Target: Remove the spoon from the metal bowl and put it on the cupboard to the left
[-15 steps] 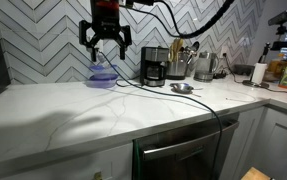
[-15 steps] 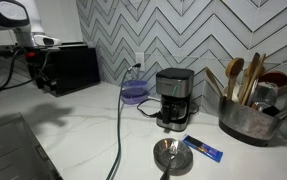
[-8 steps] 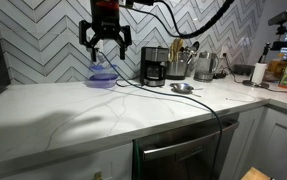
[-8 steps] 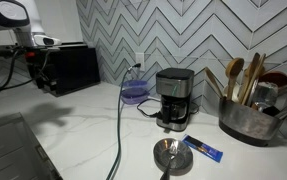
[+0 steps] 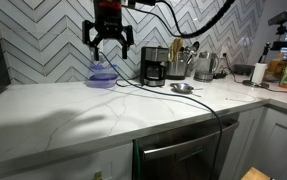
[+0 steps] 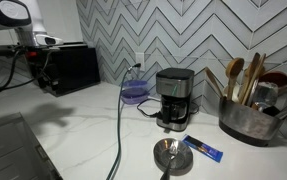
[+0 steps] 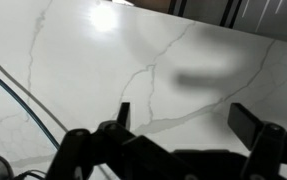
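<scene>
Shiny metal bowl [image 6: 169, 153], smooth glossy marble-look cupboard top [image 6: 73, 125]

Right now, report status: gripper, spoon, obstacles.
Gripper open, empty, high over white marble-look counter. Slim spoon in shallow silver bowl, untouched. Black cable crosses between.

One coffee maker [image 6: 174, 97]. Two bowls near it: metal bowl [image 6: 169, 153] one, purple bowl [image 6: 134, 92] one. One blue packet [image 6: 202, 148].

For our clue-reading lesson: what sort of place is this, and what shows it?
Most likely a home kitchen: a black coffee maker, a stainless dishwasher front, and wooden utensils bunched upright against a tiled backsplash.
</scene>
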{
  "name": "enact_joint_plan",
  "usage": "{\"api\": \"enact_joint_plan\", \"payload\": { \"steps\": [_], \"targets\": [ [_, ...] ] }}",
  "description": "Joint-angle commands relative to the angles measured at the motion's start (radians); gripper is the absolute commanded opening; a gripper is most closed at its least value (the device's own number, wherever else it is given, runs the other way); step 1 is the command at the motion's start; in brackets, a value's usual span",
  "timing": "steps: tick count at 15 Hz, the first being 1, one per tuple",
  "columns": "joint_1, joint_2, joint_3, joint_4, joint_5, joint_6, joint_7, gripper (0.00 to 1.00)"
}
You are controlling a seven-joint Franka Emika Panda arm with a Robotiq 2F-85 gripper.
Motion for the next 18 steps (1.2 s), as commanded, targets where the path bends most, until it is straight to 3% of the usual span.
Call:
{"api": "enact_joint_plan", "payload": {
  "steps": [1, 5, 11, 18],
  "targets": [
    [-0.022, -0.044, -0.067, -0.022, -0.018, -0.04, -0.017, 1.0],
    [-0.075, -0.095, -0.171, -0.054, -0.018, -0.07, -0.098, 1.0],
    [-0.159, -0.166, -0.319, -0.105, -0.067, -0.161, -0.338, 1.0],
    [-0.259, -0.196, -0.461, -0.165, -0.185, -0.106, -0.489, 1.0]
  ]
}}
